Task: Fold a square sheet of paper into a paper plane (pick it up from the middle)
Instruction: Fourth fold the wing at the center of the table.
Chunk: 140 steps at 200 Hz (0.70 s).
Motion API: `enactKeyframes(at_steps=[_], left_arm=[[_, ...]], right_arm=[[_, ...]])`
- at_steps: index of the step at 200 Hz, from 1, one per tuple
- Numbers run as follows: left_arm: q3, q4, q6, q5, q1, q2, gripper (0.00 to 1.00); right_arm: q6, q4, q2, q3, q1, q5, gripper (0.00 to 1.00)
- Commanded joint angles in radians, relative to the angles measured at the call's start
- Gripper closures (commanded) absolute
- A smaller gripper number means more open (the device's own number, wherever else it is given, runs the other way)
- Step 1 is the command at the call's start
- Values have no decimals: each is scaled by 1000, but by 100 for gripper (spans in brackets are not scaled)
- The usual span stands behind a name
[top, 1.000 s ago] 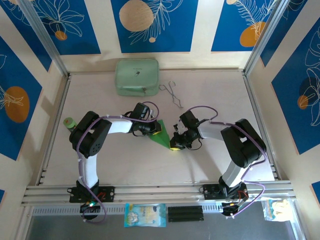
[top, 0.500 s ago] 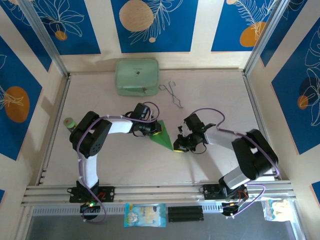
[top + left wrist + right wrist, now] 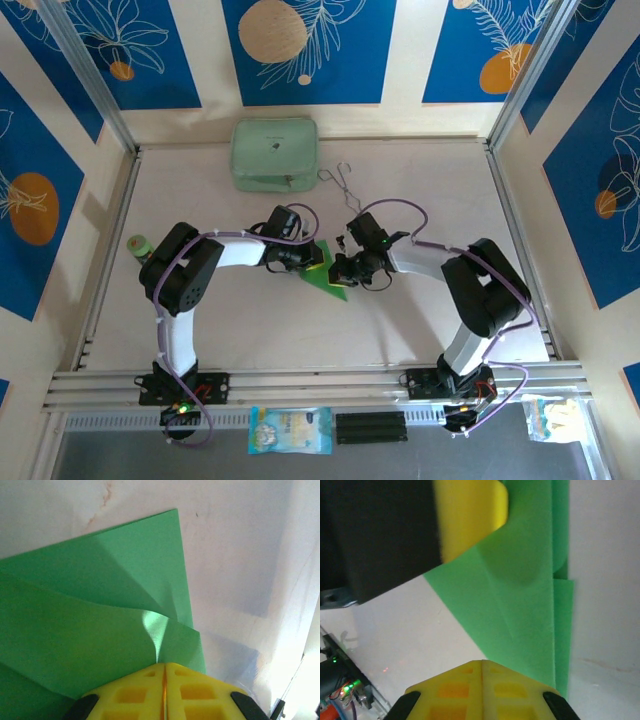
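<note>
A pale mint case [image 3: 275, 155] sits at the far side of the bench [image 3: 430, 200], with thin wire tongs [image 3: 345, 188] just right of it. A small green object [image 3: 138, 244] lies by the left rail, all well apart from the work. The square sheet of paper [image 3: 326, 276], folded into a pointed wedge, lies mid-bench between the two arms. The left end effector [image 3: 313, 262] rests on its far-left part with fingers closed together, its yellow finger [image 3: 470, 520] lying over the green surface; the wrist views do not show whether it pinches the sheet. The right end effector [image 3: 338, 272], also closed, hovers just above the paper's right part. Half a second earlier the right arm was nearer and further right, at the wedge's near tip; the left arm has not shifted. Aluminium rails frame the bench, and blue leaf-print panels line the walls.
</note>
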Motion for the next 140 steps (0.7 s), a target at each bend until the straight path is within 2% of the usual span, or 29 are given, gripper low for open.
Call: enactKeyframes(at_steps=[1, 59, 101, 140], left_arm=[[-17, -117, 14, -88, 6, 60, 89], [-7, -191, -6, -134, 7, 80, 89], [-17, -209, -13, -149, 21, 85, 90], [-10, -187, -6, -114, 21, 83, 90]], right_arm=[[-3, -3, 35, 9, -3, 19, 95], [17, 30, 52, -133, -25, -7, 96], [50, 29, -83, -293, -50, -26, 96], [90, -5, -214, -374, -55, -4, 96]])
